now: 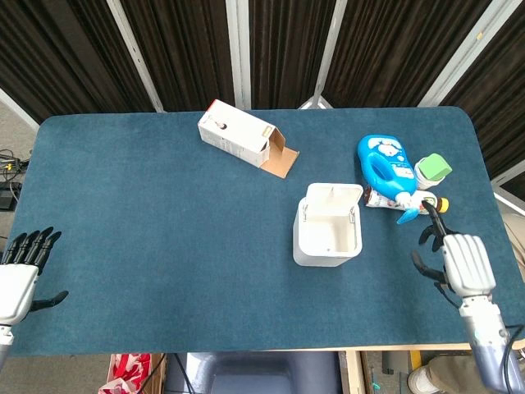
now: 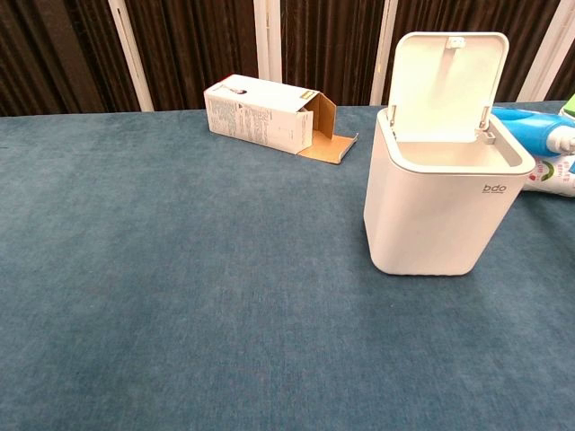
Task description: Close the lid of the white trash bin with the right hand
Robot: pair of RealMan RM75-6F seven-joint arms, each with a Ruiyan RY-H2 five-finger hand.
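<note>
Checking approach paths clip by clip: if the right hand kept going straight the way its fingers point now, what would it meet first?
Likely the small yellow-capped bottle lying beside the blue bottle, just ahead of the right hand. Its height above the table is unclear.

the left robot hand (image 1: pixel 18 275) lay flat, fingers straight and apart; the right robot hand (image 1: pixel 464 267) had its fingers curled in, empty.

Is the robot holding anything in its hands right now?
No, nothing. The left hand rests open at the table's edge, and the right hand is beside the bin but apart from it. The lid stands open, untouched.
</note>
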